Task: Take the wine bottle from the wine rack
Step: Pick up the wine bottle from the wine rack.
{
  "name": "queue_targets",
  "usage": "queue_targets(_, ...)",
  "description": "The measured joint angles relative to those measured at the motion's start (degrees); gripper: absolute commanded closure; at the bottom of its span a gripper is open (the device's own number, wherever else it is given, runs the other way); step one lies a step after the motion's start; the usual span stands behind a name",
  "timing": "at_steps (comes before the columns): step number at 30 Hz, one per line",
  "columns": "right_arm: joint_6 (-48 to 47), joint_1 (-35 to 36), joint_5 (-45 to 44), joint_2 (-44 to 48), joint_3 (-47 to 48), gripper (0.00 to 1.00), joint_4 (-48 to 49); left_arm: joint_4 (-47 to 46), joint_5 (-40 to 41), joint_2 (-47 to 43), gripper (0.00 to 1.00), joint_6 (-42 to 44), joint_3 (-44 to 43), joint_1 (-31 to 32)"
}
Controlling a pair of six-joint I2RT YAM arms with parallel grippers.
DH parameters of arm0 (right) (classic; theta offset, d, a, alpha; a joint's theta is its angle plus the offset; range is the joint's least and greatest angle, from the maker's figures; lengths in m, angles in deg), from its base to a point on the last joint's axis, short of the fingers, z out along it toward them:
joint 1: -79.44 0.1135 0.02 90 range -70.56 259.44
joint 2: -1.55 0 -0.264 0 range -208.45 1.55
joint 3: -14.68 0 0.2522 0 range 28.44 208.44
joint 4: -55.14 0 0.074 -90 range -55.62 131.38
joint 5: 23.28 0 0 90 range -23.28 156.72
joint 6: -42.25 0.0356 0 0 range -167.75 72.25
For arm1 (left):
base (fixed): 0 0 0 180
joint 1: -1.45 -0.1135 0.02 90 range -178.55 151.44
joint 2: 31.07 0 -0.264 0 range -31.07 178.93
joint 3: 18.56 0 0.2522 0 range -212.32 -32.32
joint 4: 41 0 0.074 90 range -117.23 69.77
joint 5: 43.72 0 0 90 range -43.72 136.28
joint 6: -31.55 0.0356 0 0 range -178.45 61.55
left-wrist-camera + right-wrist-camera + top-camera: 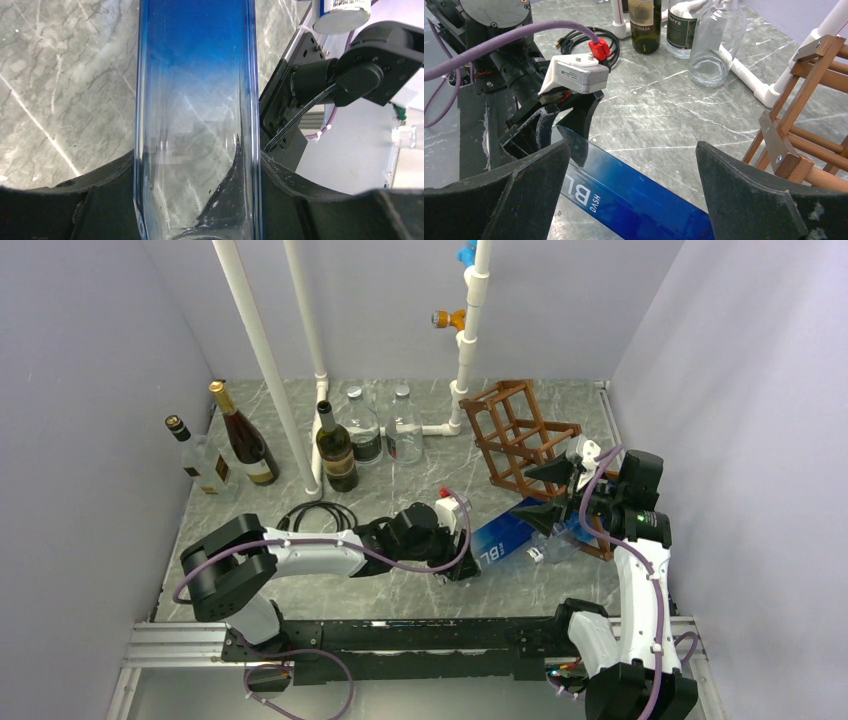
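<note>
A blue square-sided wine bottle (505, 538) with white lettering lies at a slant low over the marble table, between the two arms. My left gripper (465, 560) is shut on its clear lower end; in the left wrist view the black fingers (287, 182) press both sides of the glass (197, 125). My right gripper (631, 170) is open and hovers above the blue body (639, 192), touching nothing. The reddish-brown wine rack (520, 435) stands just behind and right of it, with a clear bottle in its lower right part. The bottle's far end is hidden under the right gripper (545, 495).
Several other bottles stand at the back left: two near the wall (243, 435), a dark one (335, 448) and two clear ones (385, 428). White pipes (265, 360) rise from the floor. A black cable coil (315, 515) lies beside the left arm.
</note>
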Motion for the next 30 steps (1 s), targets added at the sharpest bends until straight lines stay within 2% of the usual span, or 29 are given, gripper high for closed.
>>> queue_targets(4, -0.35, 0.0, 0.02, 0.0, -0.33, 0.0, -0.09, 4.07, 0.0, -2.03, 1.0, 2.86, 0.0, 0.0)
queue_targets(9, -0.85, 0.0, 0.04, 0.0, -0.46, 0.0, -0.35, 14.29, 4.24, -4.11, 1.0, 6.38, 0.07, -1.05)
queue_targets(16, -1.88, 0.02, 0.09, 0.0, -0.5, 0.0, -0.94, 21.53, 8.9, -8.55, 1.0, 11.3, -0.04, -1.95)
queue_targets(22, -3.45, 0.28, 0.13, -0.02, -0.5, 0.0, -1.68, 25.44, 9.07, -10.67, 1.0, 14.95, -0.07, -1.95)
queue_targets(30, -14.49, 3.21, 0.22, -2.89, -0.44, 0.0, -8.74, 32.48, 9.01, -13.49, 1.0, 21.7, -1.33, -1.95)
